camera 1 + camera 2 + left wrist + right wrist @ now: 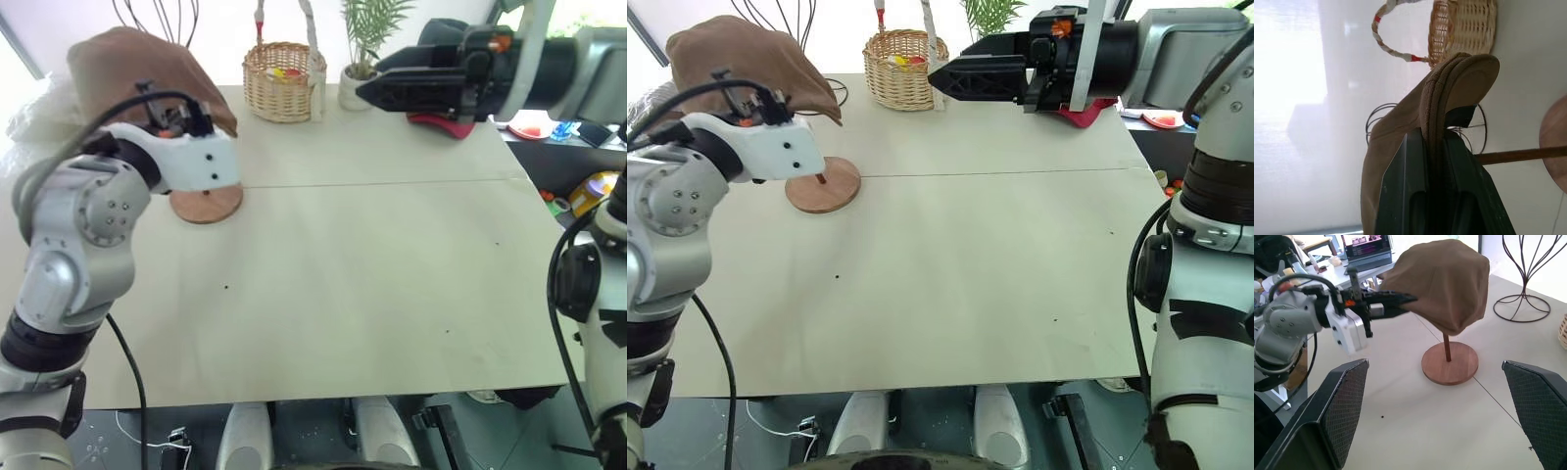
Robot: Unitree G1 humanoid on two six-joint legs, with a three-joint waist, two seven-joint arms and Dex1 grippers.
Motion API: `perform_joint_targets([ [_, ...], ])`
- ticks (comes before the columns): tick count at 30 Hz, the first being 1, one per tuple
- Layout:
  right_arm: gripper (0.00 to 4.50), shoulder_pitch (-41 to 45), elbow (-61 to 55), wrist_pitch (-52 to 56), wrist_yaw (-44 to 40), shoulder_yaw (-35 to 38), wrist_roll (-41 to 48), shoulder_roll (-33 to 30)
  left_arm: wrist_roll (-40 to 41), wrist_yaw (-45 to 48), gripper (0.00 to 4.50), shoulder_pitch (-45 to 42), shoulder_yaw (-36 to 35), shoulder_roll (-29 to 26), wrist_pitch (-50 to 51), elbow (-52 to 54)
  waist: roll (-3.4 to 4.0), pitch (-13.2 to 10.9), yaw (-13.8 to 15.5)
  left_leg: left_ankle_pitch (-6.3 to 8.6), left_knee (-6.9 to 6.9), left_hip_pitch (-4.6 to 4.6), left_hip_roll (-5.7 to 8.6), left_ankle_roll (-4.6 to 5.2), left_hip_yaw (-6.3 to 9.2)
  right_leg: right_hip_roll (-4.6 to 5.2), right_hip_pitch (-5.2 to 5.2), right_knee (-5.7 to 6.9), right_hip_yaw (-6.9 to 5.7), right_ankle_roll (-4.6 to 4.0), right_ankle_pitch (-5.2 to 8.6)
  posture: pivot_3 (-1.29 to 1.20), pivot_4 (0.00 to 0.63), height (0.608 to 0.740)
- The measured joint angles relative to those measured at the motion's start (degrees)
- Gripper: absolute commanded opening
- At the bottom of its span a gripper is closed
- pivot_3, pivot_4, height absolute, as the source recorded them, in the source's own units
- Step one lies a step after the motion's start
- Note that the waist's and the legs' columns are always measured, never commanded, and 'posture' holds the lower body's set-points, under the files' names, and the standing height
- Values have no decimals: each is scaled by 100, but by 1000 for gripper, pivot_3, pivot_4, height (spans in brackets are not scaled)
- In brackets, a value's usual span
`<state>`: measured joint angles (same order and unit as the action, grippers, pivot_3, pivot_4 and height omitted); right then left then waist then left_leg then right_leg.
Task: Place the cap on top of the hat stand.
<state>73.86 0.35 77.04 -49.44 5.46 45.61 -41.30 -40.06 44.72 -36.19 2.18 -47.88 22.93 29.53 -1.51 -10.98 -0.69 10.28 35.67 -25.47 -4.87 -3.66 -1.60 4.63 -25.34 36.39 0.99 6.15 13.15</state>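
While pinched in the left gripper's [1409, 297] closed jaws, one cap [1442, 281] atop one hat stand [1449, 363]; right gripper's [1437, 406] jaws apart.

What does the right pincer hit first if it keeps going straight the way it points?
Most likely the cap draped on the hat stand. The open right pincer faces them across bare table, nothing between. The left pincer, shut on the cap's edge, sits just off that line; depth is uncertain.

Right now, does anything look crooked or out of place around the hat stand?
The cap sits lopsided over the hat stand, sagging down one side, with the left hand clamped on its brim. The stand's rod leans too. Nothing is spilled or damaged.
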Motion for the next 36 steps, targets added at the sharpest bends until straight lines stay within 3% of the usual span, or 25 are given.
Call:
perform_joint_targets([
  [11, 4500, -105, 88, -274, -243, -267, -107, -49, 1685, -1147, 30, 458, -1713, -150, -2188, -559, 1, 0, -4, 0, 2, 3, -1, 0, 0, 1, 1, 2, 0, 1, -1, 0, 150, 728],
  [17, 4500, -145, 105, -296, -302, -300, -162, -63, 3249, -1157, 30, 734, -2593, -360, -4143, -2264, 0, 0, -7, 1, 6, 2, -2, 0, -2, 2, 1, 3, -2, -1, -1, 0, 150, 728],
  [21, 4500, -145, 159, -303, -339, -304, -164, -73, 4104, -554, 30, 561, -2458, -564, -5527, -3642, 1, 0, 19, 1, 8, 2, -2, -1, -3, 2, 3, 2, -3, -12, 5, 0, 150, 728],
  [28, 4500, -158, 235, -239, -350, -317, -202, -252, 4746, 667, 30, -761, -1326, -788, -7981, -5659, 1, 1, 8, 2, 22, -8, -2, 1, -7, 4, 2, 1, -2, -2, -3, 0, 150, 728],
  [36, 4500, -163, 82, -103, -378, -318, -154, -420, 5205, 1504, 30, -1818, -548, -717, -9209, -7331, 1, 1, 1, 3, 25, -7, -4, 3, -7, 3, -3, 16, -1, -1, -3, 0, 150, 728],
])
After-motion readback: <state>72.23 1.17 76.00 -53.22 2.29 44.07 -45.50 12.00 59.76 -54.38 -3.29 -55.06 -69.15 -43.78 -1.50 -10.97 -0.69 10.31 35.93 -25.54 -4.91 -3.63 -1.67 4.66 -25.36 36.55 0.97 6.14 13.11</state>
